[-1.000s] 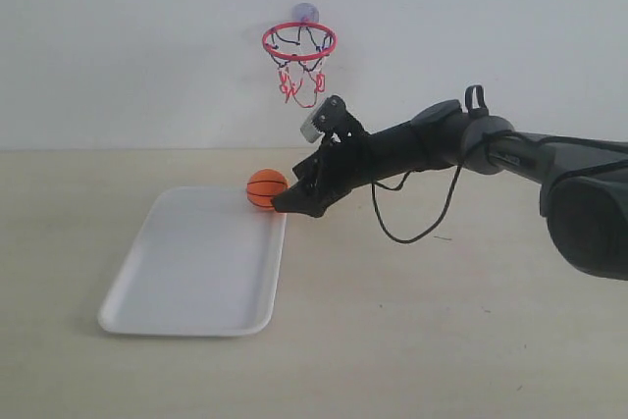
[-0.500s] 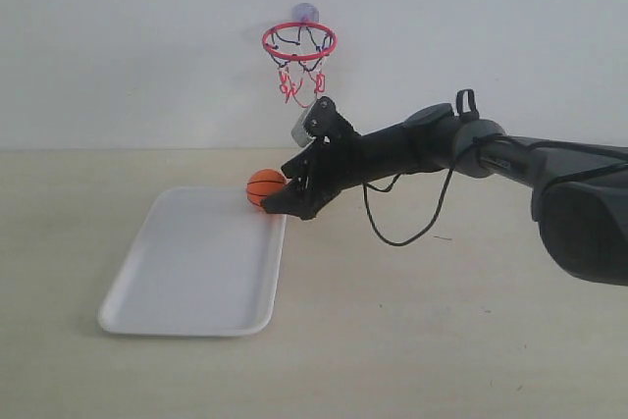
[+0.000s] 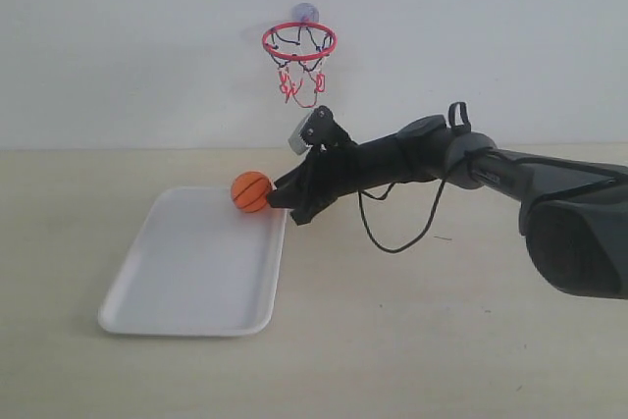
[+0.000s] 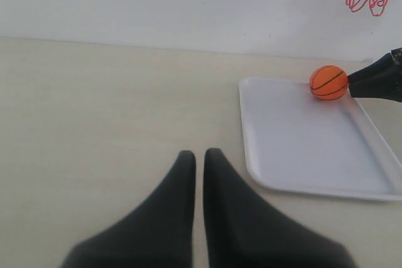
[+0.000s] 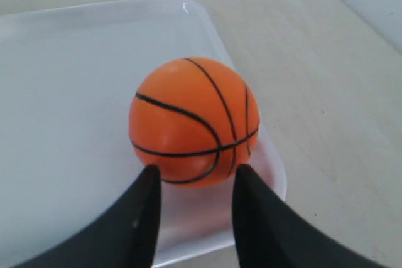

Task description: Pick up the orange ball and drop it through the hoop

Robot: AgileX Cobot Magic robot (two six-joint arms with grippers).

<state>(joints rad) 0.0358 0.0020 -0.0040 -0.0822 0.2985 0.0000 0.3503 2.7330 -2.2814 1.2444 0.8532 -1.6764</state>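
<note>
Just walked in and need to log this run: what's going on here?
The right fingers point at the orange ball, which sits in the corner of the white tray nearest the hoop. The ball lies just beyond their tips, not gripped. The left fingers are shut over bare table.

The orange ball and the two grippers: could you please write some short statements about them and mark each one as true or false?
1. The orange ball rests on the white tray. True.
2. The right gripper holds the ball in the air. False: its fingertips are at the ball's side, not around it, and the ball is on the tray.
3. The left gripper is nearly closed and holds nothing. True.
4. The ball hangs inside the hoop. False: the hoop is empty.
</note>
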